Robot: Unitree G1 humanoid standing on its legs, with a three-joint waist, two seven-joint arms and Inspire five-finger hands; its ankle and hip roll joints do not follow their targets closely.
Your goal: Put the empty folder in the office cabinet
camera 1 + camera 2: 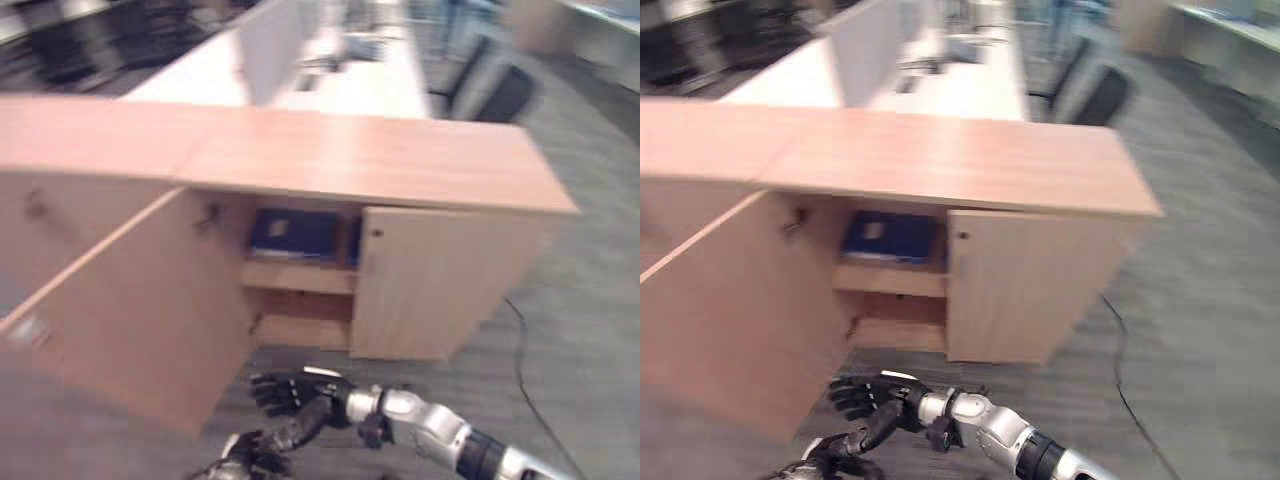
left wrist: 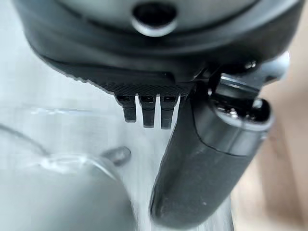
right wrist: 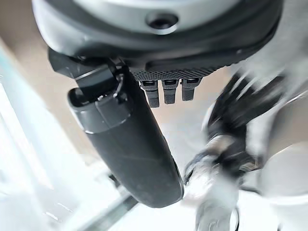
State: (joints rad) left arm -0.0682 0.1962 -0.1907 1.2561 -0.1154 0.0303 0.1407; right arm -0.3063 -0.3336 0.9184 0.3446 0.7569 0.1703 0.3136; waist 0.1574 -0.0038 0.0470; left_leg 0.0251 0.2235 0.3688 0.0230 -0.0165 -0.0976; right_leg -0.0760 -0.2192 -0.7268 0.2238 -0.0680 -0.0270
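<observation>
Cabinet (image 1: 400,170) stands on grey carpet (image 1: 590,330), light wood, wide flat top. Left door (image 1: 130,310) swung wide open toward the camera, right door (image 1: 440,285) closed with a small dark knob near its upper inner corner. Between the doors the inside shows two shelves. Blue folder (image 1: 293,236) lies flat on the upper shelf (image 1: 298,277), filling most of the gap under the top; a white label sits on its face in the right eye view. Lower shelf (image 1: 300,330) is bare wood.

Right hand (image 1: 290,392) hangs low in front of the cabinet opening, near the free edge of the open door, well below the folder and apart from it. Its fingers are straight and slightly spread, holding nothing; a white cover shows on the back of the hand. In the right wrist view the thumb juts out straight with blurred pale floor past it.

Left hand (image 1: 252,455) shows at the bottom edge, just beside and under the right hand's fingers. Its fingers look loosely curled in the eye views, but I cannot tell for sure; the left wrist view shows the thumb (image 2: 202,173) straight and nothing gripped.

Behind the cabinet a white surface (image 1: 330,70) with a grey divider panel (image 1: 270,45), and dark office chairs (image 1: 495,90) off to the right
</observation>
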